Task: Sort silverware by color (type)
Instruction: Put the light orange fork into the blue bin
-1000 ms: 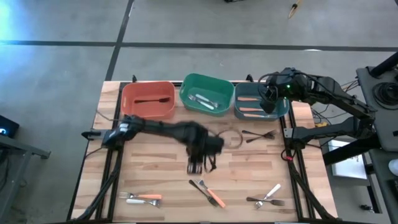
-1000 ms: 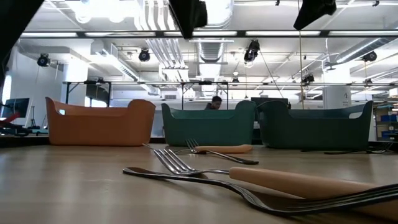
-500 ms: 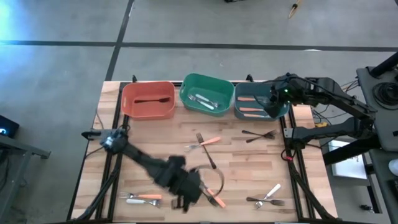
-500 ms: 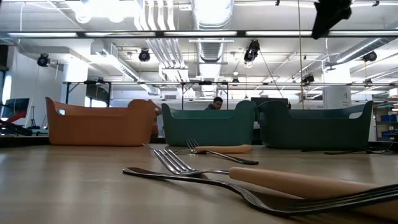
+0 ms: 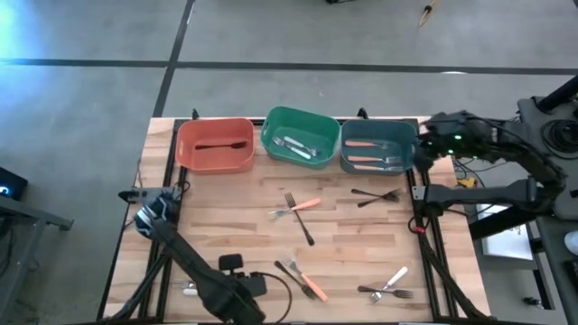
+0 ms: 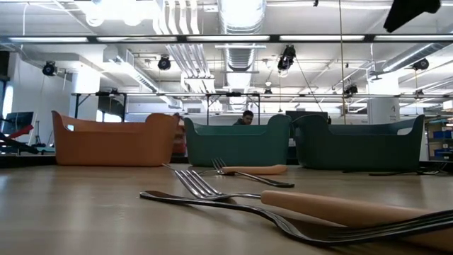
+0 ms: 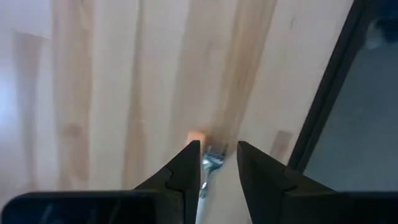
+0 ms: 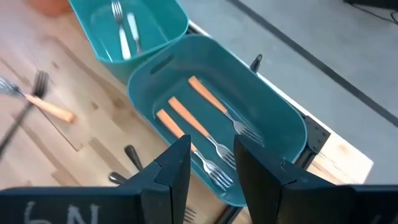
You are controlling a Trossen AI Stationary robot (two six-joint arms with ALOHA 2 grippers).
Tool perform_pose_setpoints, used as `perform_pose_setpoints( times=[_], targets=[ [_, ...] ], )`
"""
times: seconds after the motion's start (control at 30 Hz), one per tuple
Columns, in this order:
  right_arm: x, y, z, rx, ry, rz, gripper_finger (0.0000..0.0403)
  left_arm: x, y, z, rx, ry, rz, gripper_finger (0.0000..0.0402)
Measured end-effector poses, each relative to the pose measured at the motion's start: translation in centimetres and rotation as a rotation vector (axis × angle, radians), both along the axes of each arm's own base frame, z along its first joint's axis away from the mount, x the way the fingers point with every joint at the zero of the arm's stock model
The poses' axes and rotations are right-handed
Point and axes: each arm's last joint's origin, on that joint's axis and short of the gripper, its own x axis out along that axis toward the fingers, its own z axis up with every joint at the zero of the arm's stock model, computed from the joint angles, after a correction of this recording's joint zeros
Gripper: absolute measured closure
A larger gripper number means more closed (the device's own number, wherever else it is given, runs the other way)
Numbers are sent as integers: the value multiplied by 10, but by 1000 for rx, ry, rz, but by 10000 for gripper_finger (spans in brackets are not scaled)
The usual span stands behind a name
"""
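Left arm swung to near tabletop edge; right arm pulled off the teal bin.

Left pincer (image 7: 212,163) has swept from mid-table to the near-left edge, fingers slightly spread and high above a white-handled metal fork (image 7: 200,144) right beside the tabletop (image 5: 361,230) rim – likely the next pick. Tight: little room on the rim side. Right pincer (image 8: 211,158) backed out past the far-right corner, parted and empty, over the teal plastic bin (image 5: 404,134), which holds three orange-handled forks (image 8: 205,127). Red-orange bin (image 5: 185,153) has one black fork, green bin (image 5: 327,122) white ones. Loose forks remain mid-table (image 5: 296,208), right (image 5: 374,195), near-centre (image 5: 302,279), near-right (image 5: 390,284). Middle is open for travel.
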Motion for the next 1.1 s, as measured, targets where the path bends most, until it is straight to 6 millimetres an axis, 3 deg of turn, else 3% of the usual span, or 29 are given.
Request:
perform_pose_setpoints(
  times=[0.13, 0.37, 0.5, 1.1],
  targets=[
    [-9, 3, 1, -5, -37, -8, 289, -16, -1, -15, -65, -58, 77, 313],
    [-10, 4, 0, -3, -35, -7, 289, -56, 27, -35, -170, -8, 222, 313],
    [-10, 3, -2, 2, -33, -10, 289, -69, 36, -42, -250, 0, 224, 313],
    [-2, 1, -15, 49, -5, -52, 289, -82, 46, -90, -183, 36, -23, 323]
  ],
)
